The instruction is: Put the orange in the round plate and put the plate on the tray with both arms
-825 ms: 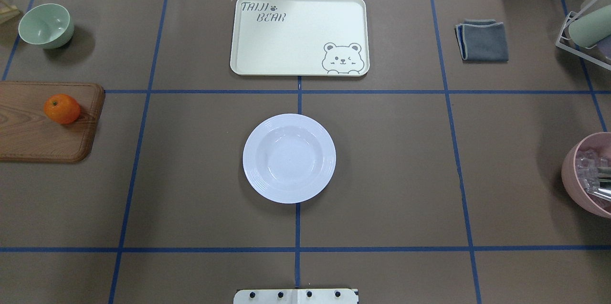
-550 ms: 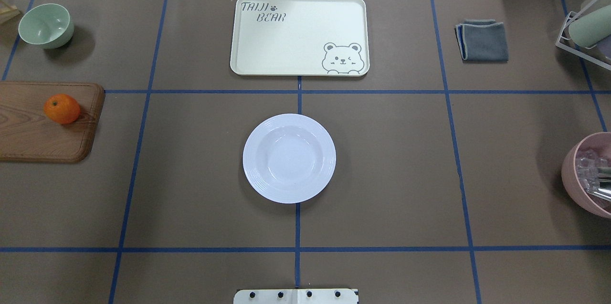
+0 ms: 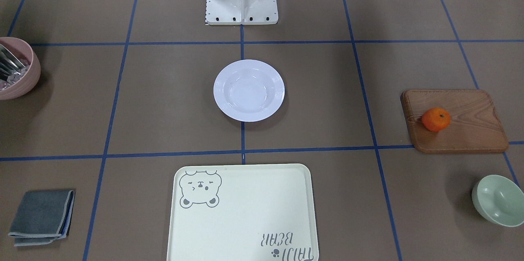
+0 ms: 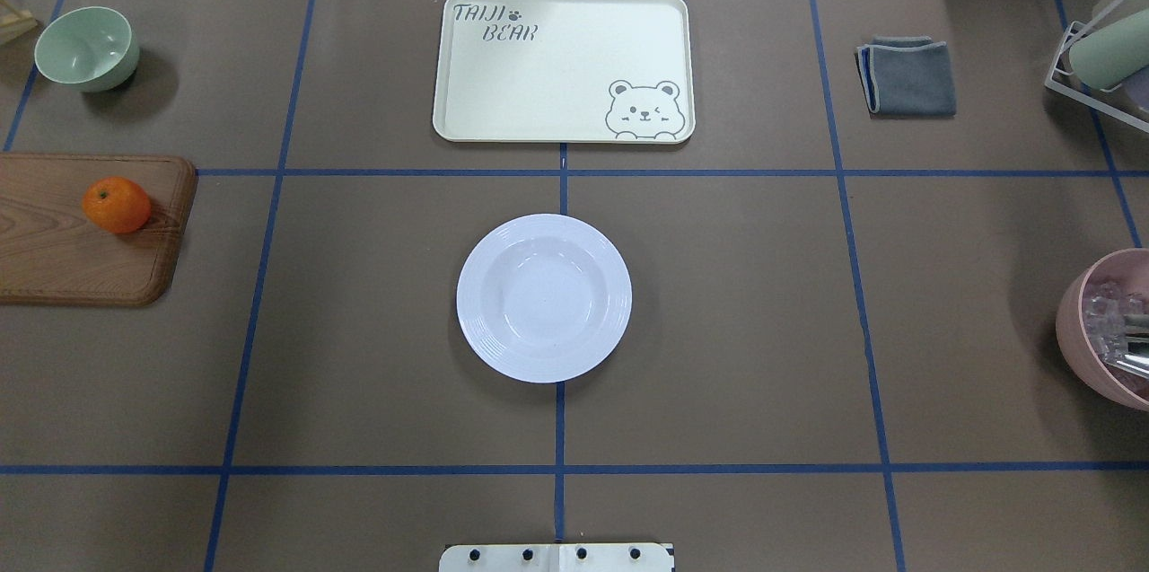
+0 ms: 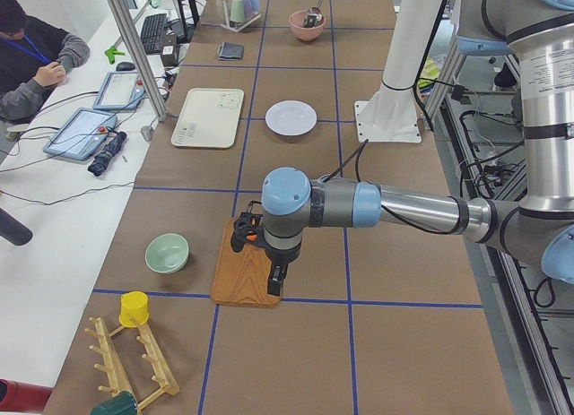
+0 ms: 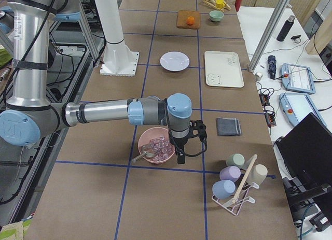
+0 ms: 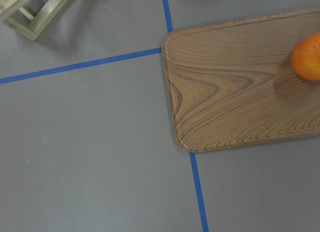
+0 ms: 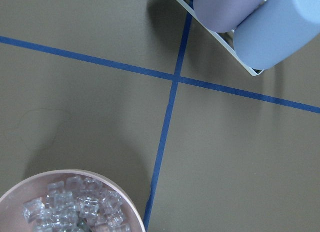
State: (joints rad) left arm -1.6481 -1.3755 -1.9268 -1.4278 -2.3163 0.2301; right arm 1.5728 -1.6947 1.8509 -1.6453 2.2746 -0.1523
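Observation:
The orange [image 4: 117, 205] lies on a brown wooden board [image 4: 54, 258] at the table's left edge, and shows at the right edge of the left wrist view as the orange [image 7: 307, 56]. The white round plate [image 4: 544, 297] stands empty at the table's middle. Beyond it lies the cream tray [image 4: 563, 66] with the bear drawing, nothing on it. My left gripper [image 5: 276, 280] hangs over the board near the orange. My right gripper [image 6: 180, 156] hangs beside a pink bowl. Both show only in the side views, so I cannot tell whether they are open or shut.
A pale green bowl [image 4: 87, 48] stands at the far left. A folded grey cloth [image 4: 908, 75] lies at the far right. The pink bowl [image 4: 1109, 330] of clear pieces sits at the right edge, with a cup rack [image 4: 1100, 60] behind it. A person sits at a desk [image 5: 36, 61].

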